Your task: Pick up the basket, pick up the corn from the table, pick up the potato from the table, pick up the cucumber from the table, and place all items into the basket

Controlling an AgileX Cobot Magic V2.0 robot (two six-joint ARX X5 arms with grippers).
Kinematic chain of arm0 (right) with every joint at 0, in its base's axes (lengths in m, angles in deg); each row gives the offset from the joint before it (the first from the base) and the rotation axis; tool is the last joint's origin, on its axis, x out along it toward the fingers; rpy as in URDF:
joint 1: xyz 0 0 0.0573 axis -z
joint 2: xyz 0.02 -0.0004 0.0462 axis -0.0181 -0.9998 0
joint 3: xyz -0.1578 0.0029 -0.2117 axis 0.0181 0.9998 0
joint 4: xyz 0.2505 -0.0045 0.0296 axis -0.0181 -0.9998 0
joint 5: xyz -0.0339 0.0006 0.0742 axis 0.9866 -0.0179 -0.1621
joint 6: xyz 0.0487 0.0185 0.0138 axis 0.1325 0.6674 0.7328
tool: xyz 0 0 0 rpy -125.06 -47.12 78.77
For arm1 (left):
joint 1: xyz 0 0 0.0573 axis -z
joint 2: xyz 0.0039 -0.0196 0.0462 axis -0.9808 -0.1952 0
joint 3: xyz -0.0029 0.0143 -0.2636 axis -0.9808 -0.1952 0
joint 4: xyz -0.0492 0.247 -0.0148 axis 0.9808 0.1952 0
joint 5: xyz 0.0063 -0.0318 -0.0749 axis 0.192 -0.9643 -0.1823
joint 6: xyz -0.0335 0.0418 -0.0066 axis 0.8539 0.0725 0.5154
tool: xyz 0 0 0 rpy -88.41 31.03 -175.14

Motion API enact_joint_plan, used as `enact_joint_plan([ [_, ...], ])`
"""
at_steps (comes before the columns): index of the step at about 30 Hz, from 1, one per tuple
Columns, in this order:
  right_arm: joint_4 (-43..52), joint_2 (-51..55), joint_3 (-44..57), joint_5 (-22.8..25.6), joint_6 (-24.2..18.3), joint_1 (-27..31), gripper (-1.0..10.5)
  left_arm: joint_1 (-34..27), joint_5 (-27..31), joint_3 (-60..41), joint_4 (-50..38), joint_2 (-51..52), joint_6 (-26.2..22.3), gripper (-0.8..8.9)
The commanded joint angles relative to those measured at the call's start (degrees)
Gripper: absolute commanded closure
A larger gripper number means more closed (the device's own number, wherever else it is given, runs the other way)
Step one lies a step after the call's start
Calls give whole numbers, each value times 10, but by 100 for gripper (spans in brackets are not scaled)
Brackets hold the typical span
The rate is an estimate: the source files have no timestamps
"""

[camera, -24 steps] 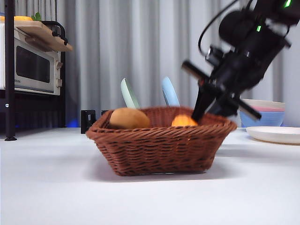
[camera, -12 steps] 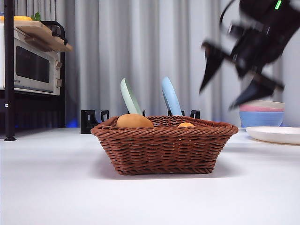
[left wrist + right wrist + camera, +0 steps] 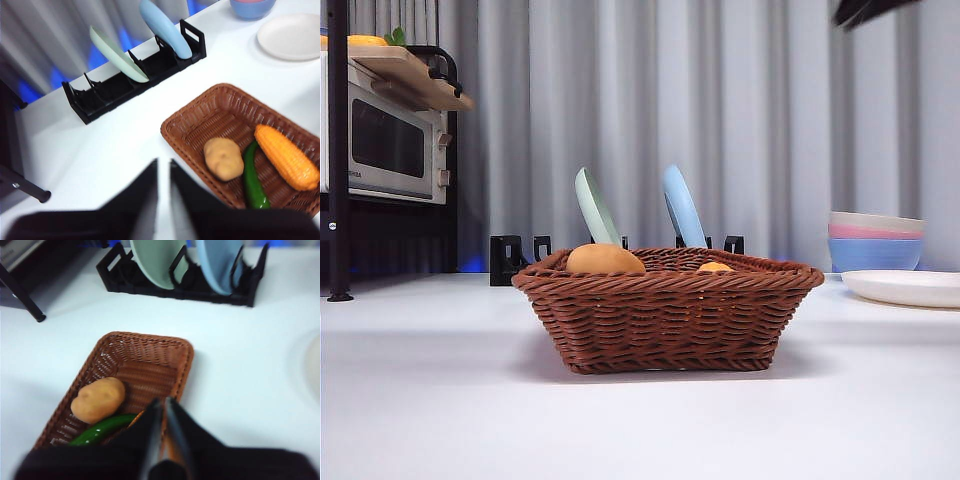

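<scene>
The basket is seen resting on the white counter, in front of a black plate rack that holds a green plate and a blue plate. Inside the basket the potato, the cucumber and the corn are laid side by side, the cucumber between the other two. Both the left gripper and the right gripper are held well above the basket with nothing grasped, the jaws of each drawn nearly together with only a thin slit between them.
</scene>
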Motion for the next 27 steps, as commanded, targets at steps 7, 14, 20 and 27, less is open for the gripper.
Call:
enact_joint_plan([
  [7, 1, 170, 158, 25, -37, -28, 959, -1, -4, -301, -117, 178, 21, 822],
  [14, -18, 234, 212, 36, -28, -25, 947, -1, -5, -369, -99, 266, 85, 816],
  [20, -21, 233, 211, 37, -17, -26, 945, -1, -4, -369, -75, 261, 89, 816],
  [27, -21, 233, 211, 38, -17, -26, 945, -1, -4, -369, -75, 259, 89, 816],
])
